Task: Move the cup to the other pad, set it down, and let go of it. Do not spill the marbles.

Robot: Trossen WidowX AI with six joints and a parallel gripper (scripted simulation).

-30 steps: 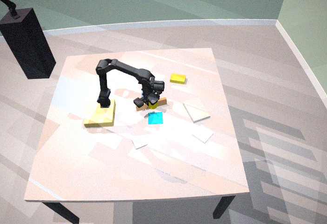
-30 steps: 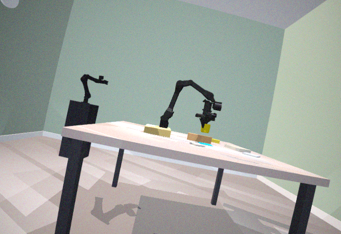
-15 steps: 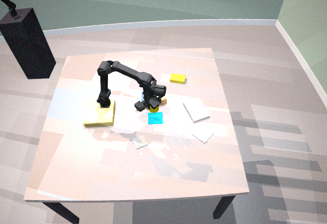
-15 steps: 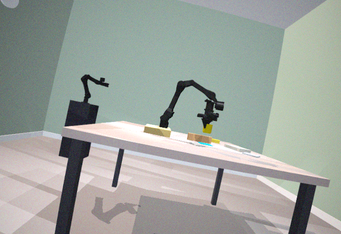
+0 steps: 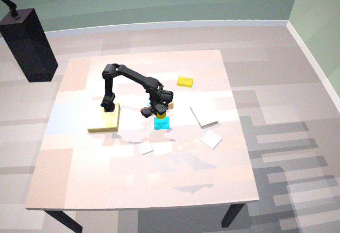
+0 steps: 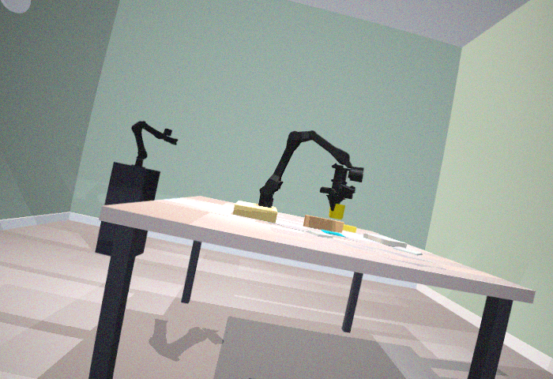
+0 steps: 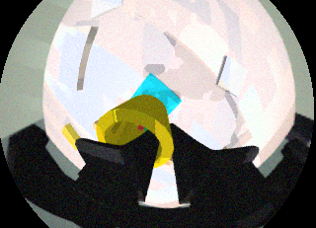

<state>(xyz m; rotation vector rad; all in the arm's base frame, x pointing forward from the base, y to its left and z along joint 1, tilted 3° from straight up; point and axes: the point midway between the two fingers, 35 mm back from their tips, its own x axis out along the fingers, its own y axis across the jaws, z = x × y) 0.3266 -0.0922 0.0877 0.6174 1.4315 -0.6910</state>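
Note:
A yellow cup hangs in the air, held by my gripper, which is shut on its wall. The cup looks close to upright in the exterior view. A red marble shows inside it; the rest of its inside is hidden by a finger. The cyan pad lies on the table just in front of and below the cup, with a gap between them. A pale blue pad shows partly behind the arm in the top view.
A low brown bar stands between the pads. A yellow block lies farther back. A white slab and a white tile lie right; another tile lies front left. The arm stands on a pale yellow block.

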